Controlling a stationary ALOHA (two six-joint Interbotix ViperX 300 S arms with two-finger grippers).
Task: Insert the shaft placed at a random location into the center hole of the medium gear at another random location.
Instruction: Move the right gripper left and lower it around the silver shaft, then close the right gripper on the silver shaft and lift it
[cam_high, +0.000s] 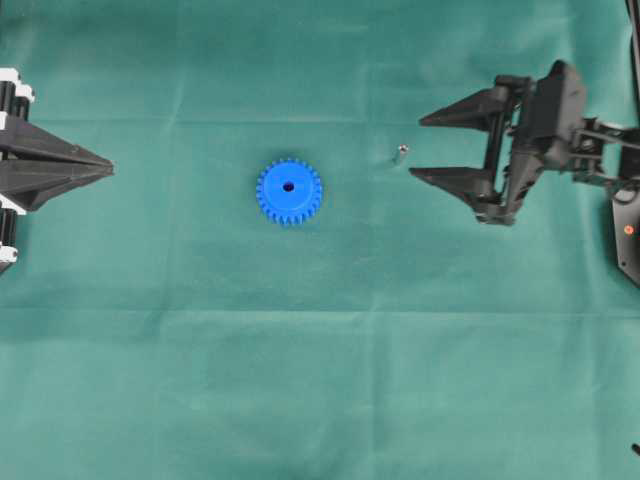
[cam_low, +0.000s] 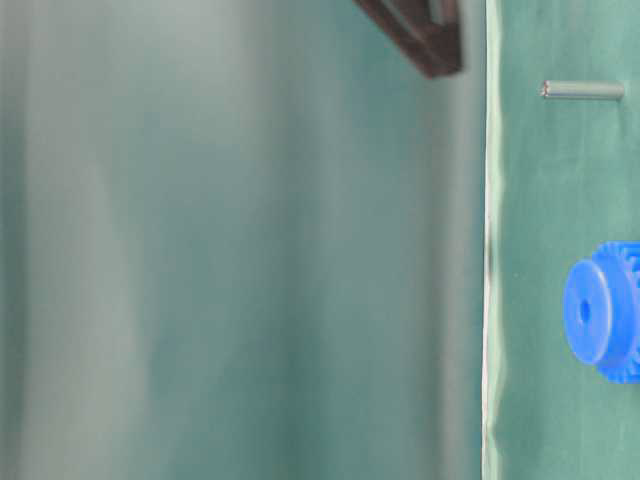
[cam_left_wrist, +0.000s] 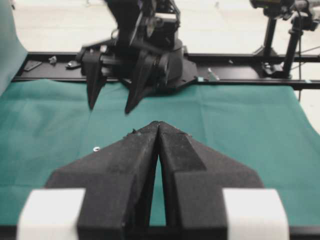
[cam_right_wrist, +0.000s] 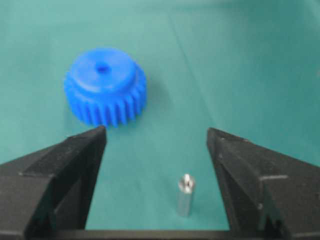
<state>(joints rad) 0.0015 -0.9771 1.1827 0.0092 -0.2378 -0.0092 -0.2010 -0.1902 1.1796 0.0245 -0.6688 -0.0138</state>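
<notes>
Your right gripper (cam_high: 415, 147) has its jaws spread wide, nothing between the tips. The shaft (cam_high: 400, 153) stands upright on the green worktop (cam_high: 320, 380) just ahead of those tips, roughly on the line midway between them; in the right wrist view the shaft (cam_right_wrist: 185, 195) sits in the open gap, nearer the right-hand finger, touching neither. Bare cloth on both sides of it, so each jaw has free room.

Past the shaft, further out from your right jaws, lies the medium gear (cam_high: 289, 191), flat, hub up, center hole (cam_high: 289, 187) showing dark and unblocked. In the right wrist view the gear (cam_right_wrist: 105, 86) is ahead and toward the left finger, well apart from the shaft. Nothing lies between the two.

Your left gripper (cam_high: 108, 166) is at the left edge of the overhead view, jaws pressed together to a point, holding nothing. The gear is well ahead of that tip with open cloth between. In the left wrist view the shut left jaws (cam_left_wrist: 159, 125) face the right gripper (cam_left_wrist: 110, 107) across the worktop, and a black frame rail (cam_left_wrist: 250, 80) runs along the far cloth edge behind it.

The low side view shows only the shaft (cam_low: 583, 90), the gear (cam_low: 605, 310) and a dark finger tip (cam_low: 425, 40) near the shaft.
</notes>
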